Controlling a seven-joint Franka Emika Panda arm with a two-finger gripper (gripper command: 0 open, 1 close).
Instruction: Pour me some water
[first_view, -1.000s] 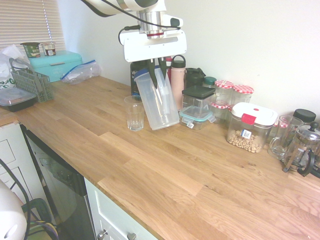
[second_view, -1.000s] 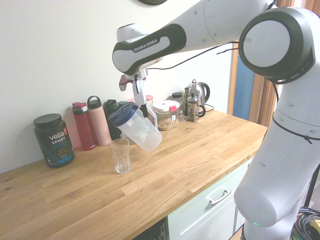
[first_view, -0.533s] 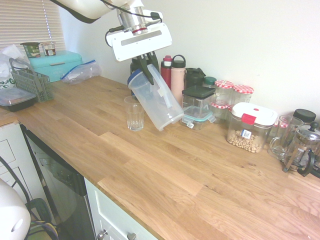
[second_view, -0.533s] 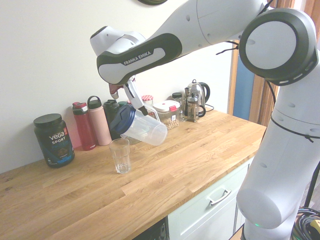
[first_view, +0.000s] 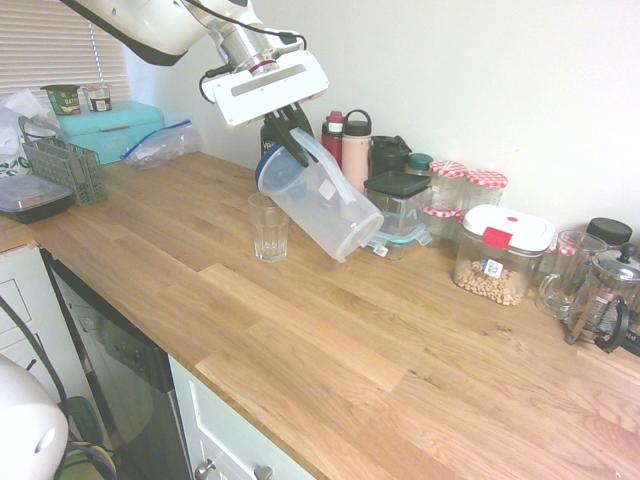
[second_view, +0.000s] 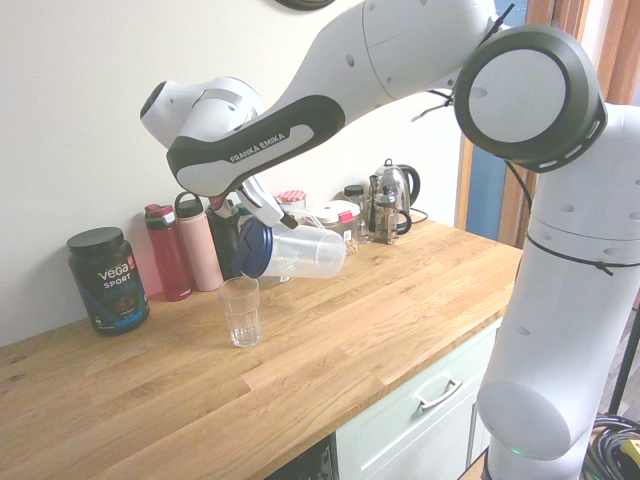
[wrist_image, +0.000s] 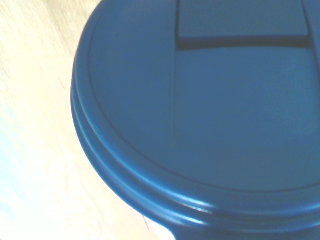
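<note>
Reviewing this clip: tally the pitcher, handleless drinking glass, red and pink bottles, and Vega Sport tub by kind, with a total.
Pitcher: 1
Handleless drinking glass: 1
Bottles, red and pink: 2
Vega Sport tub: 1
Total: 5

Two wide exterior views from opposite sides, sharing worktop (first_view: 300, 340) and glass (first_view: 269, 232); wrist view close on lid (wrist_image: 200, 110).

Open worktop (first_view: 300, 350) extends from the glass (first_view: 269, 228) toward the drawer front (first_view: 225, 425), leaving passage there. Behind the tilted pitcher (first_view: 318, 200), the pink bottle (first_view: 355, 155), red bottle (second_view: 167, 252) and dark-lidded container (first_view: 396, 205) obstruct access toward the wall.
</note>
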